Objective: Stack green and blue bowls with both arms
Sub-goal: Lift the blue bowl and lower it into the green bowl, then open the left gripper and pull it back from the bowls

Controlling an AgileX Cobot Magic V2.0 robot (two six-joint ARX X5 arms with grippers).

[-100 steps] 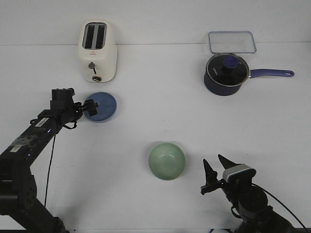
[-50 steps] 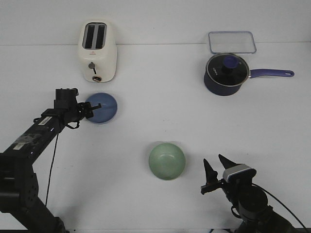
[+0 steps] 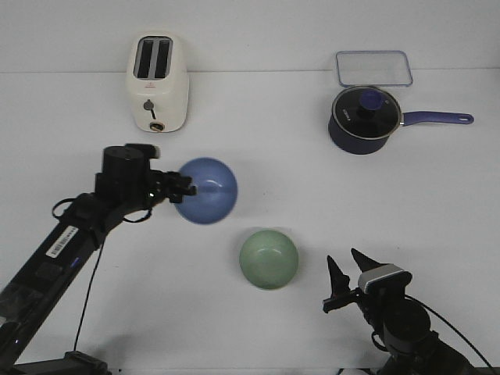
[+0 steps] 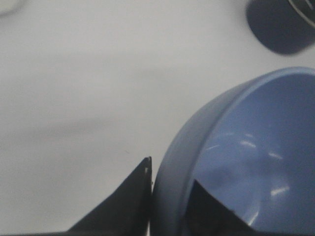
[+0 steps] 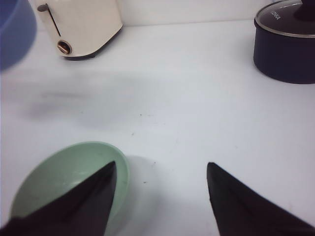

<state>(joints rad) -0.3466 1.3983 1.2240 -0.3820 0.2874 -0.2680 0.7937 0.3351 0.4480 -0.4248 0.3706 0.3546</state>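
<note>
1. Bench [image 3: 258, 164] — plain white surface, meeting a pale wall along the far edge.
2. Toaster [image 3: 157, 82] — cream, two dark slots on top, lever and a round knob on the end facing the camera. Stands upright at far left of the bench, near the wall.
3. Saucepan [image 3: 363, 119] — dark blue, at far right. Glass lid sits on it, with a dark knob at the lid's centre. Long blue handle [image 3: 437, 118] points right.
4. Clear container [image 3: 373, 68] — rectangular, rounded corners, lying flat just behind the saucepan, close to the wall.
5. Toaster and saucepan well apart.
</note>
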